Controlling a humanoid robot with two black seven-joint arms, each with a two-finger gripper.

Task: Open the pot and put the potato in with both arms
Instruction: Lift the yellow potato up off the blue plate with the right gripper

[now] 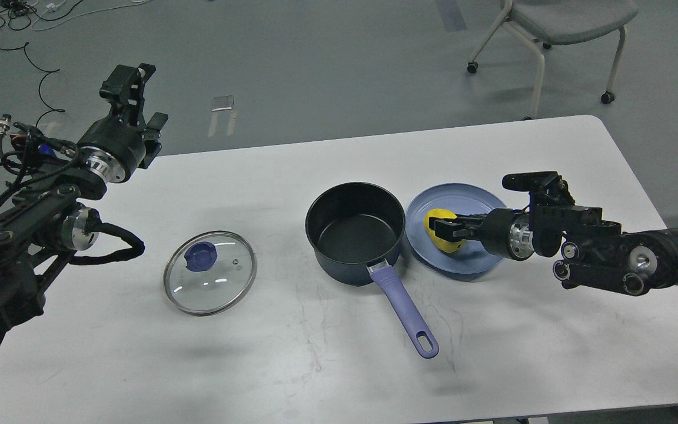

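**Now: lift the potato cleanly and carry it over the pot rim**

Plainly, the opening half looks done: the glass lid point(209, 272) with its blue knob lies flat on the worktop point(339, 365), well to the left of the pot point(355, 231), which stands open and empty, its purple handle pointing toward the robot. The potato point(442, 231) sits on the blue plate point(455, 237) just right of the pot, and the right tool point(446, 227) has its fingers set on either side of it; they seem to be pinching it, though the dark fingers against the yellow make a firm grip hard to confirm. The left tool point(133, 88) hangs high, far left of the pot, holding nothing, its fingers spread as far as I can judge.

To do this step well, I would make sure the grip is firm around the potato's widest part, since a smooth egg shape will likely squirt out of a shallow pinch. Raise it straight off the plate first, high enough to pass the near wall of the pot, then travel left and release low over the pot floor so it does not bounce or roll.
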